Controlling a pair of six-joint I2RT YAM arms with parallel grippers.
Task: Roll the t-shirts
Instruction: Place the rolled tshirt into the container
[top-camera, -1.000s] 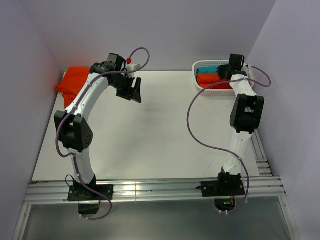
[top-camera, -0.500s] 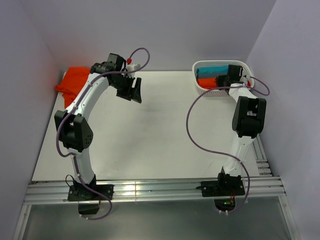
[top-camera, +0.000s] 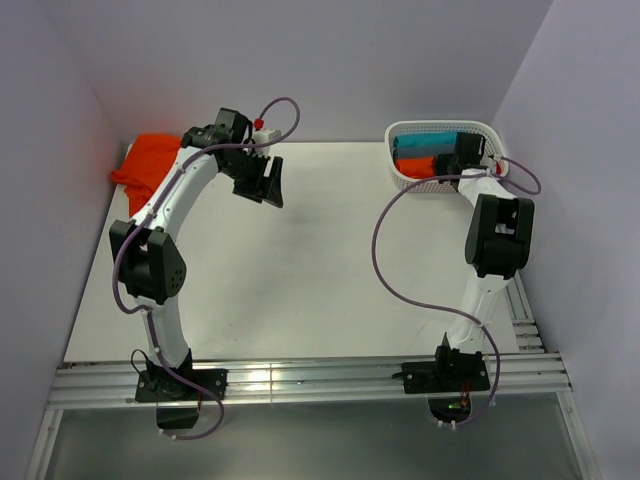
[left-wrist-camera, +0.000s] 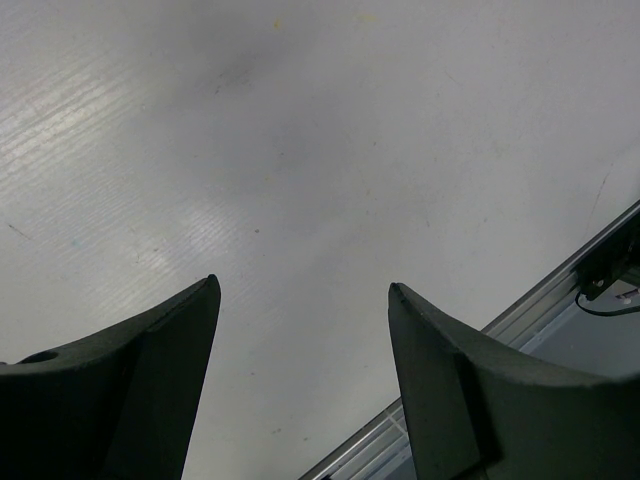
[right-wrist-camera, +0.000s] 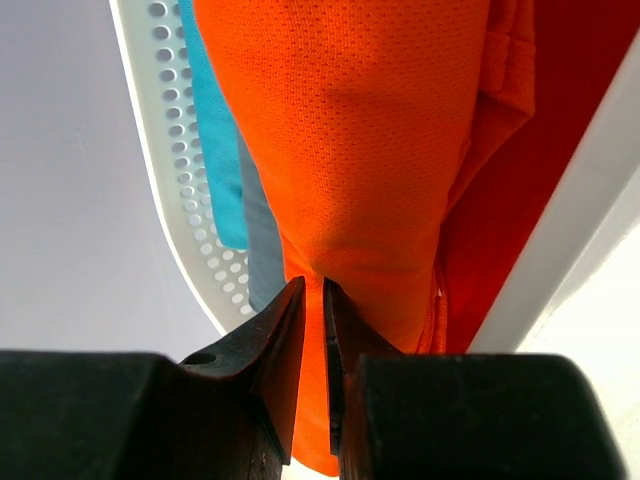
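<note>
Counted: two end effectors, one basket, two groups of orange fabric.
Left end effector: spread wide, gripping nothing, over smooth white bench.
Right end effector: nearly closed, pinching the fine-mesh knit of rolled orange t-shirt inside white perforated plastic basket, beside teal roll.
Crumpled orange t-shirt pile: far left corner of bench.

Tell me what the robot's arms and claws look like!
The left arm and right arm are white tubes with chunky black joints. A thin purple cable loops along each. The left gripper and right gripper each have two dark, wedge-shaped fingers tapering to points.
</note>
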